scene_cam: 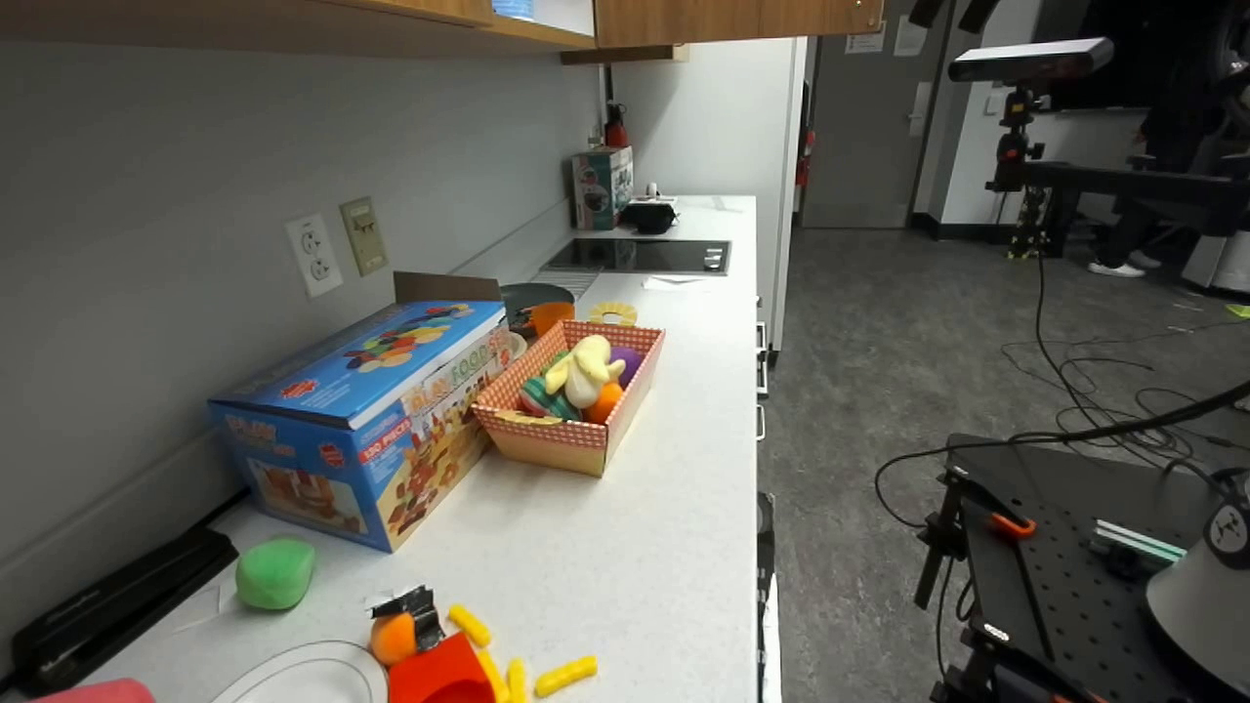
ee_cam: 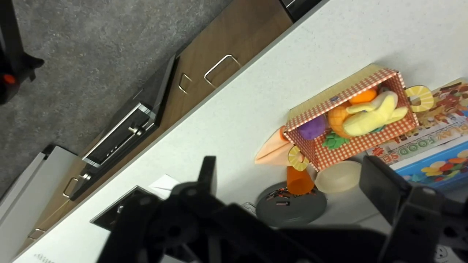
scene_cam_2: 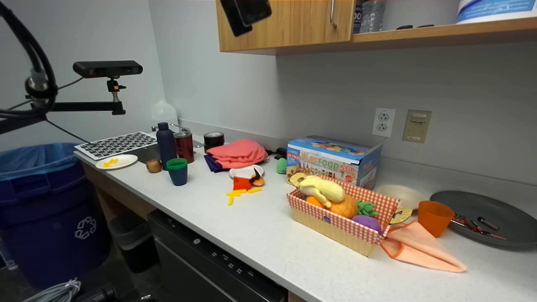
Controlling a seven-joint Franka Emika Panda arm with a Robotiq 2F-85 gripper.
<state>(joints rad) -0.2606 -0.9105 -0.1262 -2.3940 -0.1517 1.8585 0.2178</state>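
My gripper [ee_cam: 290,170] is open and holds nothing. Its two black fingers stand wide apart in the wrist view, high above the counter. Dark finger parts show at the top edge in both exterior views [scene_cam: 952,12] [scene_cam_2: 247,16]. Between the fingers, far below, are a dark grey pan [ee_cam: 285,213] with batteries, an orange cup [ee_cam: 299,181] and a cream bowl [ee_cam: 339,177]. A red-checked basket [scene_cam_2: 335,233] holds a plush banana [scene_cam_2: 325,188], a pineapple [scene_cam_2: 345,206], an orange and a purple item [scene_cam_2: 367,222]. A peach cloth [scene_cam_2: 419,247] lies beside it.
A blue play food box [scene_cam: 303,420] stands against the wall behind the basket. Yellow sticks [scene_cam: 566,676], a red holder [scene_cam: 444,672] and a white plate [scene_cam: 312,676] lie further along. A bottle [scene_cam_2: 166,144] and cups [scene_cam_2: 179,174] stand beyond. Cabinets [scene_cam_2: 289,25] overhang the counter.
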